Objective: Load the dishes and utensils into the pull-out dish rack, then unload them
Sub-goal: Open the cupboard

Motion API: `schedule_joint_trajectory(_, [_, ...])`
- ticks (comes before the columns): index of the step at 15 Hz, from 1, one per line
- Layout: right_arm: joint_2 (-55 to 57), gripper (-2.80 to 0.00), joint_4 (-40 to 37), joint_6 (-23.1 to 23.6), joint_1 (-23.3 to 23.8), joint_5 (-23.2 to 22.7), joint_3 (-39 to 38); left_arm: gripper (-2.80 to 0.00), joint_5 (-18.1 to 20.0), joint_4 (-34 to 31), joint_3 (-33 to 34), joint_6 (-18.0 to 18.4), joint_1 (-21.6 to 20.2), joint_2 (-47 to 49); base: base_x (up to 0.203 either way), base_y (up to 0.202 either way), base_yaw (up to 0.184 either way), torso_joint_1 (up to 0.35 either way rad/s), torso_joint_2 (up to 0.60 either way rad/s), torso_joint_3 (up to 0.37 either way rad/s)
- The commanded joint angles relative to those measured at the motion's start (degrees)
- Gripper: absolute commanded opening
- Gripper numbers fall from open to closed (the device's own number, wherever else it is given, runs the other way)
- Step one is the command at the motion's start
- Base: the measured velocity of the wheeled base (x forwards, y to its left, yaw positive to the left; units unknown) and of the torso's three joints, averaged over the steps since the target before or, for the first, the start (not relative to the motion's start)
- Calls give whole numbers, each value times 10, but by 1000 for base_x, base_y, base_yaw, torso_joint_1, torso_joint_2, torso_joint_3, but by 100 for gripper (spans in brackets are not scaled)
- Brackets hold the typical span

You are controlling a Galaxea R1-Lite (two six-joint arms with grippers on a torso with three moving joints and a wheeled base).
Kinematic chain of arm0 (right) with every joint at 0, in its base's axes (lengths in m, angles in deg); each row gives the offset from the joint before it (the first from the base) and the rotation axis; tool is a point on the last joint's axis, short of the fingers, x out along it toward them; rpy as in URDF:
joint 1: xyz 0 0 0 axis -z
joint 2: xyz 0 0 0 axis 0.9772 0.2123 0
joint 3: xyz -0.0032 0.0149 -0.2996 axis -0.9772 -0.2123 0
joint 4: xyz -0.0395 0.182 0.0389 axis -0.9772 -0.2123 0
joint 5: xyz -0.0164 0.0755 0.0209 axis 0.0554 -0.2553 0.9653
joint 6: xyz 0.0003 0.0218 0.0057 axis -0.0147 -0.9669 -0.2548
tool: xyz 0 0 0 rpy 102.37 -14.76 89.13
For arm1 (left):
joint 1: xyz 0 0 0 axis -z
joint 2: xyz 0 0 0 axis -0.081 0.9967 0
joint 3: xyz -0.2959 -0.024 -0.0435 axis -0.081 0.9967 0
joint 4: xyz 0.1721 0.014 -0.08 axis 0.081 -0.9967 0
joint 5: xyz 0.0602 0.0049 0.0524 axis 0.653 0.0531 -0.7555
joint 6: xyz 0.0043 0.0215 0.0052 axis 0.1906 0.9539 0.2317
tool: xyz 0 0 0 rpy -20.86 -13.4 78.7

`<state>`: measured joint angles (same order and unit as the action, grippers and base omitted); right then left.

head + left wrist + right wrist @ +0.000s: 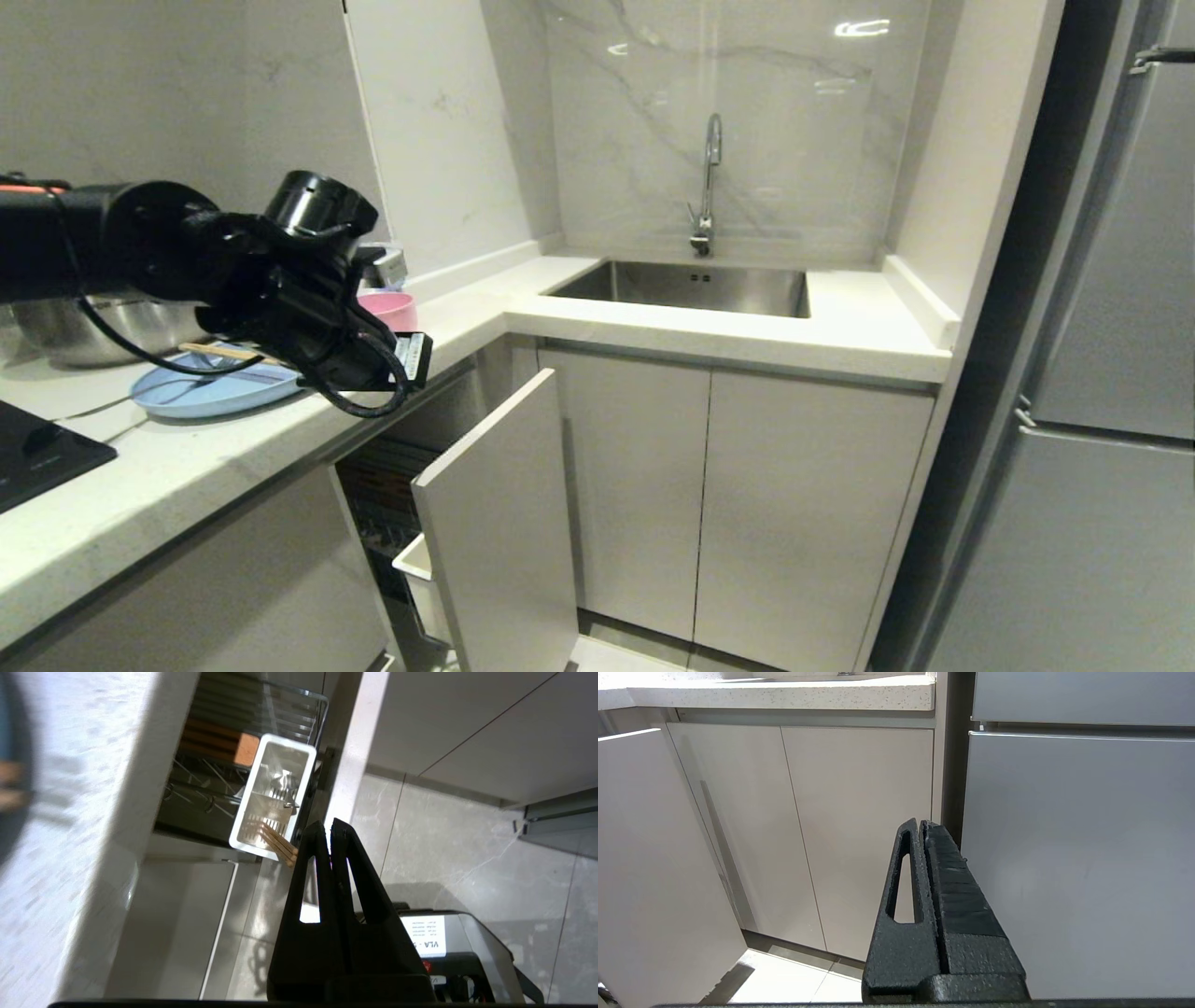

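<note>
1. Left gripper point(325, 828): both fingers pressed together, nothing held; in the head view the left arm reaches across the countertop point(187, 467) above the plate
2. Right gripper point(921, 826): fingers pressed together, empty, pointing toward the white double cabinet doors point(822, 826) beside the refrigerator point(1078, 858)
3. Light-blue oval plate point(210, 394): flat on the countertop, partly hidden by the left arm; 2 light-wood sticks lie across it
4. Pink bowl point(392, 309): on the countertop just behind the plate
5. Pull-out dish rack point(224, 784): drawn out below the countertop, its tall white front panel point(504, 523) standing clear of the cabinet line
6. White utensil cup point(273, 795): seated at the rack's front corner, beside the slotted wooden strip point(219, 744)
7. Fork point(281, 786): silver, standing inside the cup
8. Chopsticks point(280, 844): leaning in the cup, tips protruding past its rim
9. Steel pot point(93, 327): on the countertop behind the left arm
10. Sink point(691, 285): set in the counter below the tap point(707, 182)
</note>
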<state>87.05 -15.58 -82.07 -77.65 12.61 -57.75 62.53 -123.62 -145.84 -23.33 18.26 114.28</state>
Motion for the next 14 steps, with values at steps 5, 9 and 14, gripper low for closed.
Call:
schedule_joint_trajectory(5, [0, -280, 0, 0, 0, 0, -15, -280, -1, -4, -47, -3, -15, 134, 0, 0, 0, 0, 0, 0])
schedule_joint_trajectory(9, [0, -280, 0, 0, 0, 0, -15, -280, -7, -2, -67, -15, -15, 182, 0, 0, 0, 0, 0, 0])
schedule_joint_trajectory(14, [0, -280, 0, 0, 0, 0, -15, -280, -11, -1, -69, -20, -4, 203, 0, 0, 0, 0, 0, 0])
